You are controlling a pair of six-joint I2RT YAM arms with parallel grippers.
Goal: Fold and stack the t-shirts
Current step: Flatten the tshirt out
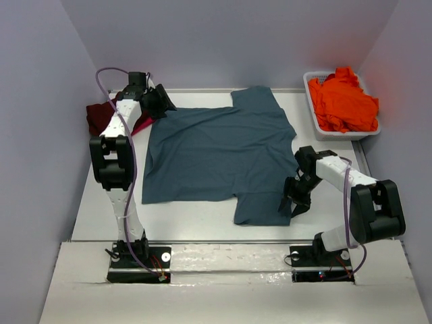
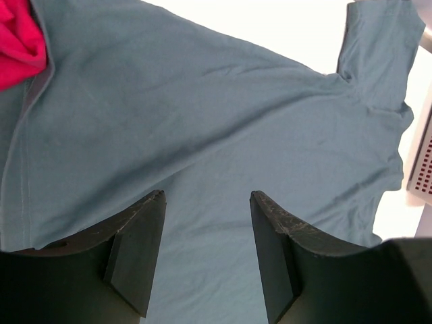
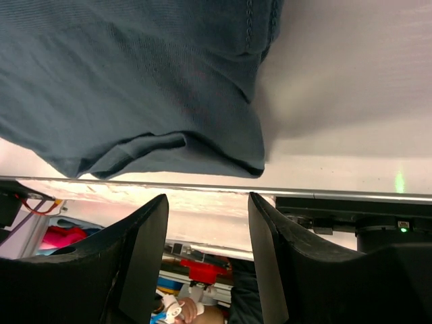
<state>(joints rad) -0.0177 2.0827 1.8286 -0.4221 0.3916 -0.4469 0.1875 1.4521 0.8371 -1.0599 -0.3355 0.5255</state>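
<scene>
- On the tabletop [image 1: 88, 209], from above, we see the teal shirt [image 1: 216, 152] spread unfolded and the orange shirt [image 1: 344, 101] heaped in the tub [image 1: 347, 135]; we judge folding barely begun.
- Left wrist: left gripper [image 2: 207, 202] spread, empty, over teal cloth.
- Right wrist: right gripper [image 3: 207, 199] spread, empty, beside a sleeve.

From the top external view we look down from above and behind the arm bases [image 1: 138, 260], far enough off to take in the whole table [image 1: 94, 216]. Our left wrist camera hangs close over the teal-blue t-shirt [image 1: 216, 152], looking down and across it toward the white tub [image 1: 310, 101]. Our right wrist camera sits low, facing back over the table's near edge. All three views share that shirt
</scene>
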